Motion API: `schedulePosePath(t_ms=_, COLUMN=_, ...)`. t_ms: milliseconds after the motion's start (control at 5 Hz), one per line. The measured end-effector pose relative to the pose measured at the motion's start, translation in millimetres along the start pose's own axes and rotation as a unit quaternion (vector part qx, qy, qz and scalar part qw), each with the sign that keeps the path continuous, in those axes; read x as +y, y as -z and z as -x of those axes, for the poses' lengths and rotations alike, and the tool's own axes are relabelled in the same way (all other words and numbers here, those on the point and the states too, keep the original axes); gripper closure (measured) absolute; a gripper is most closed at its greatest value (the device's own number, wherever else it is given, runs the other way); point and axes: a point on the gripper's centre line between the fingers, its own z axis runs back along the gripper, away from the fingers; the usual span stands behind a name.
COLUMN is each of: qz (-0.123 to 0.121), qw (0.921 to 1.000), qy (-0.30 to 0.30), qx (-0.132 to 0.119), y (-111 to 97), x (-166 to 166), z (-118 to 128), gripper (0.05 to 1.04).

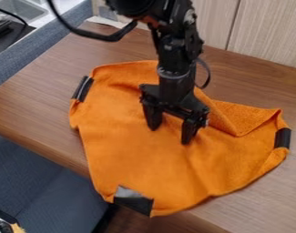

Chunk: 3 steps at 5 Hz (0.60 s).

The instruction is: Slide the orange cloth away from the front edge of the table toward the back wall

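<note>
My gripper (171,133) hangs over the upper middle of an orange cloth (138,159), its two fingers spread wide apart. The fingertips are at or just above the cloth; whether they touch it I cannot tell. The cloth lies spread and slightly wrinkled on a wooden table (40,107), with a flap folded over at its upper right. Black tape marks its left corner (82,88), its right corner (283,138) and its bottom corner (133,201), where a grey patch also shows. The arm hides part of the cloth's upper edge.
Wooden panels (265,34) stand behind the table's back edge. A grey-blue padded ledge (37,48) runs along the upper left, with a sink (21,8) beyond it. The cloth's bottom corner reaches the table's front edge. A black cable loops beside the arm.
</note>
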Motion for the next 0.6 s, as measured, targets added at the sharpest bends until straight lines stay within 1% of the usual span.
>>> schedulePosePath(t_ms=200, qz=-0.006, qw=1.0, qy=-0.002, qx=-0.002, y=4, x=3, z=-21, gripper=0.083)
schedulePosePath(t_ms=400, qz=-0.008, qw=0.9999, qy=-0.005, qx=-0.012, y=3, x=4, z=-36, gripper=0.083)
schedulePosePath(t_ms=600, qz=-0.008, qw=0.9999, qy=-0.007, qx=-0.013, y=4, x=6, z=-45, gripper=0.083)
